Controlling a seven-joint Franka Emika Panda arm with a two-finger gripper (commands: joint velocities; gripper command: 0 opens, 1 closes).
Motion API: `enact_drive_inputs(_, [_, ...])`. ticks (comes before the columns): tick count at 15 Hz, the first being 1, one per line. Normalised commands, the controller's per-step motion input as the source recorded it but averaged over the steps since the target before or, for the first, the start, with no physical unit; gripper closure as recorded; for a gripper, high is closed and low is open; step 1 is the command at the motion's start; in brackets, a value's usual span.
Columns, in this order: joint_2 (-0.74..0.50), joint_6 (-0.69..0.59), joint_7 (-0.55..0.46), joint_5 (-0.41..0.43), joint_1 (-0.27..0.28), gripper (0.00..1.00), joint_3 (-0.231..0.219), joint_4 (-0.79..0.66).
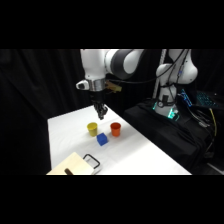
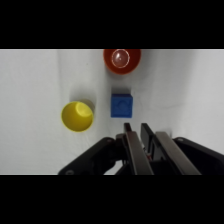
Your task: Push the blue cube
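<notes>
So the blue cube (image 2: 122, 105) sits on the white table (image 1: 145, 155) pretty much dead ahead of the gripper (image 2: 137, 129) in the wrist view, just past the fingertips with a thin strip of bare table between them, so no contact yet as far as I can tell. From the side view the gripper (image 1: 101, 116) hangs above the table and a bit behind the cube (image 1: 102, 139), on the far side of it from the camera, so my guess is it needs to drop down first and then shove. The fingers look pressed close together with only a narrow slit between them, holding nothing, which makes sense for a push. The cube is boxed in though: the yellow cup (image 2: 77, 116) is just beside it on one side, and the orange-red cup (image 2: 121, 60) sits right beyond it on the line straight ahead, near but not touching. A straight push would probably run the cube into that cup. Closer to the camera in the side view there's a wooden block (image 1: 75, 165) with a black handle (image 1: 91, 161), well out of the way.
</notes>
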Motion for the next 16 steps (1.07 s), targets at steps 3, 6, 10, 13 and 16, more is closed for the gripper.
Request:
enact_drive_inputs(3, [0.13,0.35,-0.07,0.046,-0.033,1.0,0.014,-0.05])
enact_drive_inputs(6, [0.15,0.33,-0.08,0.052,-0.047,0.98,0.015,-0.05])
enact_drive_inputs(10, [0.14,0.29,-0.09,0.056,-0.055,0.99,0.022,-0.03])
enact_drive_inputs(13, [0.16,0.31,-0.1,0.07,-0.065,0.97,0.036,0.0])
enact_drive_inputs(16, [0.23,0.27,-0.12,0.091,-0.087,0.98,0.051,0.06])
